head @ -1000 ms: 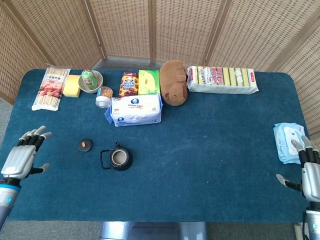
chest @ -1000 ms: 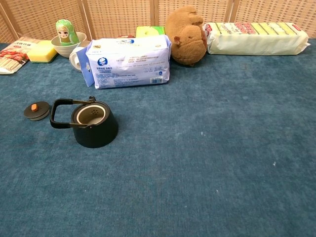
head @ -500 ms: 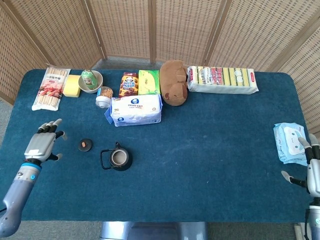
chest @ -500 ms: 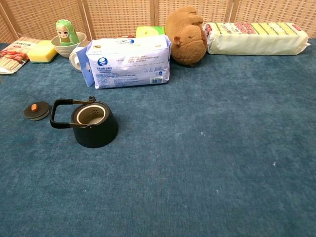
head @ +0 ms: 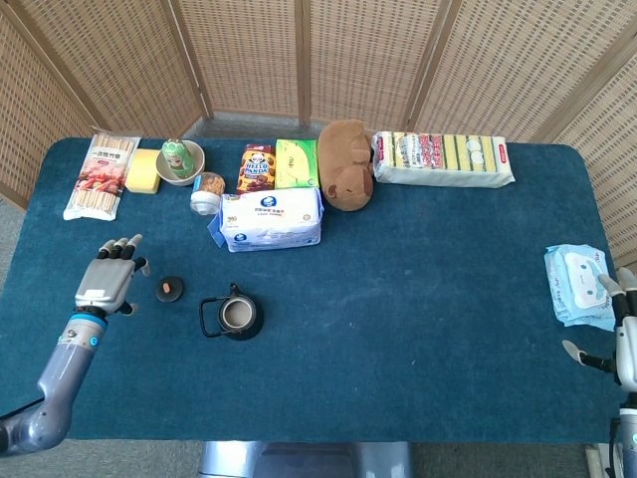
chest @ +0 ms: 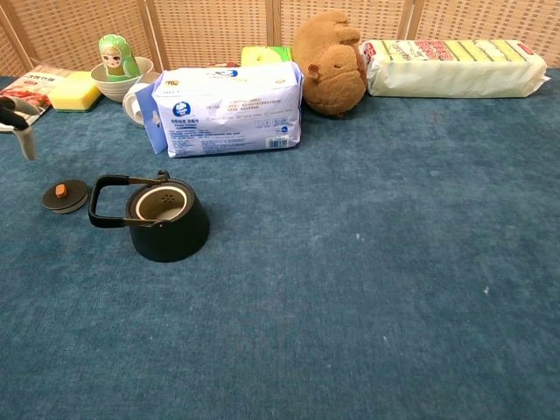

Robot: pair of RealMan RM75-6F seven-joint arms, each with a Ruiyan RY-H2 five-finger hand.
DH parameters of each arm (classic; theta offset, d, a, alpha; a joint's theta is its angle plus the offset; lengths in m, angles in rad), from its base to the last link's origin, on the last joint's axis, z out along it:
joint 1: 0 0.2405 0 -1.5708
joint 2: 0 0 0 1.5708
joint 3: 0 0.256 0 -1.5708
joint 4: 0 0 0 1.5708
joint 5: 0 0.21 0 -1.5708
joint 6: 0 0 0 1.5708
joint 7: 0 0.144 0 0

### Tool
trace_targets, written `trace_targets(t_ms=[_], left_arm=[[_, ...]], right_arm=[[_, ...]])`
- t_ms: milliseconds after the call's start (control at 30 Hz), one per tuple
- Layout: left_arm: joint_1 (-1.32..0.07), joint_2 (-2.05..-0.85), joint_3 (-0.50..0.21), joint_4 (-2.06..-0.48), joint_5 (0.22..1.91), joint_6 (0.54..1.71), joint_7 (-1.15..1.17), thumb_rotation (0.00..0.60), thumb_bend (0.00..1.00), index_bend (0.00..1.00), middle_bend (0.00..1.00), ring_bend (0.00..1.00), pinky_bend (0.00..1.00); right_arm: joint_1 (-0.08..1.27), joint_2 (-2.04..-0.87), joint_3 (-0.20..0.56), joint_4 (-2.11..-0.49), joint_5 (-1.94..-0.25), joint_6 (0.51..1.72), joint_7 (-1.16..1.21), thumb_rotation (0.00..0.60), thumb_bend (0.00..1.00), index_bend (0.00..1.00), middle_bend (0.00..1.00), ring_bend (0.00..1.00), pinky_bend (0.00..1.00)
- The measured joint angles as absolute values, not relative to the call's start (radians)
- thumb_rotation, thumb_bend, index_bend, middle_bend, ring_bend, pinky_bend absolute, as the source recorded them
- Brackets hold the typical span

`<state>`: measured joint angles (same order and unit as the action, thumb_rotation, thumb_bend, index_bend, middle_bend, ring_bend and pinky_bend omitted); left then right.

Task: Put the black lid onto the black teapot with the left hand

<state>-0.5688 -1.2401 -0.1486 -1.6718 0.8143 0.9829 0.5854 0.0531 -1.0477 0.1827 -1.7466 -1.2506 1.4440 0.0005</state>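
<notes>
A: Where is the black lid (head: 168, 289) seen?
B: It is laid flat on the blue table (head: 428, 299), at nine o'clock of the black teapot (head: 237, 318), slightly apart from it. An orange knob is carried on top. The teapot is left uncovered, its handle turned toward the lid.

A: And the hands?
B: The left hand (head: 107, 279) is held just beside the lid, at its nine o'clock, fingers spread and nothing gripped. The right hand (head: 619, 334) is seen at the table's three o'clock edge, fingers apart, nothing held, next to a pack of wipes (head: 575, 282).

A: What is placed around?
B: At twelve o'clock of the teapot a white tissue pack (head: 269, 218) is set; behind it a "Hello Panda" box (head: 256, 167), a green packet (head: 296, 163), a brown plush (head: 345, 164) and a pack of sponges (head: 442, 157). Nothing is placed between lid and teapot. Other print cannot be read.
</notes>
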Motion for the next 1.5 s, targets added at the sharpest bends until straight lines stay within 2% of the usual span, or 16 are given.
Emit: trace_targets(t_ms=[333, 767, 1500], left_arm=[[-0.646, -1.299, -0.131, -1.652, 0.707, 1.006, 0.7, 0.6, 0.16, 0.3, 0.0, 0.0, 0.05], [-0.7, -1.378, -0.11, -1.613, 0.644, 1.027, 0.748, 0.6, 0.16, 0.3, 0.0, 0.0, 0.05], [-0.74, -1.436, -0.091, -1.592, 0.593, 1.065, 0.788, 0.6, 0.16, 0.3, 0.0, 0.0, 0.05]], right_arm=[[0.054, -1.046, 0.186, -1.747, -1.238, 1.441, 0.005, 0.6, 0.06, 0.13, 0.01, 0.0, 0.0], [0.053, -1.037, 0.188, -1.751, -1.227, 1.437, 0.018, 0.6, 0.06, 0.13, 0.01, 0.0, 0.0], [0.046, -1.017, 0.186, -1.752, -1.24, 1.433, 0.078, 0.6, 0.06, 0.13, 0.01, 0.0, 0.0]])
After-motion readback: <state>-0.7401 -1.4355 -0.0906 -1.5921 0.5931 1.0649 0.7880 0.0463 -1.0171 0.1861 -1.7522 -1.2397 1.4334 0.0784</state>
